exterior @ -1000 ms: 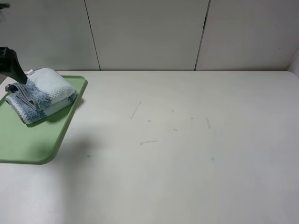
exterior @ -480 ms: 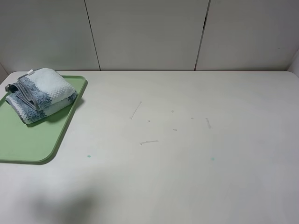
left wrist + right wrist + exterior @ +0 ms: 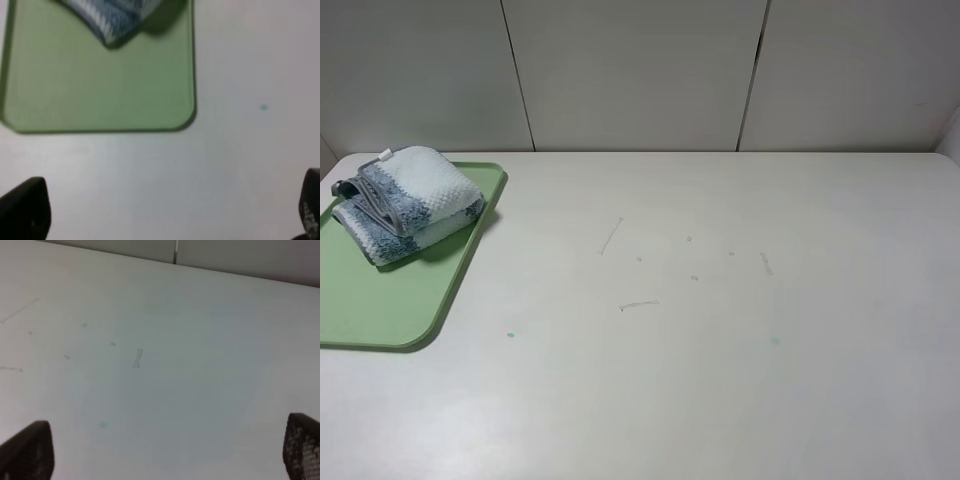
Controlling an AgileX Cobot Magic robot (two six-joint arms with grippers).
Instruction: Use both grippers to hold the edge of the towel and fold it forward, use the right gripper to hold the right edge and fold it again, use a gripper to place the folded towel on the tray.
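The folded towel (image 3: 408,202), white with blue-grey stripes, lies on the far end of the pale-green tray (image 3: 390,300) at the table's left edge. Its grey hem (image 3: 372,195) shows along the left fold. In the left wrist view a corner of the towel (image 3: 112,17) rests on the tray (image 3: 100,85), and my left gripper (image 3: 170,215) stands open over bare table short of the tray, holding nothing. My right gripper (image 3: 165,450) is open too, above bare table with nothing between its fingers. Neither arm shows in the exterior high view.
A white table (image 3: 720,330) with faint scratches (image 3: 638,304) and small teal specks (image 3: 510,334). Pale wall panels (image 3: 640,70) rise behind its far edge.
A second ago the left arm stood beside the towel at the tray's far left. It has since drawn back out of the exterior high view. The towel stays on the tray.
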